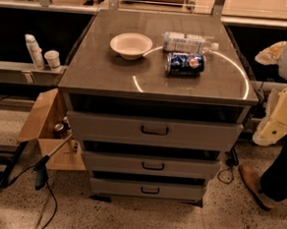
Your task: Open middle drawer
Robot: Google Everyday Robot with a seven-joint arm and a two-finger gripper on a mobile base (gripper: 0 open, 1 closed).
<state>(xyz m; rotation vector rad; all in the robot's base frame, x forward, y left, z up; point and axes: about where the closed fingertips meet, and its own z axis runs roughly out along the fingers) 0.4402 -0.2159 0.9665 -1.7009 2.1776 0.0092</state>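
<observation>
The grey cabinet (155,83) stands in the middle of the camera view with three drawer fronts stacked below its top. The middle drawer (179,168) is the mid-sized front, and its small dark bar handle (153,165) sits at its centre. It looks pushed in, with a dark gap above it. The tallest drawer (196,135) is above it and the shortest drawer (177,192) is below it. My gripper is in view. Its pale white and cream shapes (281,116) show at the right edge, level with the cabinet top.
On the cabinet top lie a white bowl (131,45), a clear plastic bottle on its side (188,42) and a blue can on its side (185,63). An open cardboard box (49,129) and cables are on the floor at left. A person's leg and brown shoe (254,181) are at right.
</observation>
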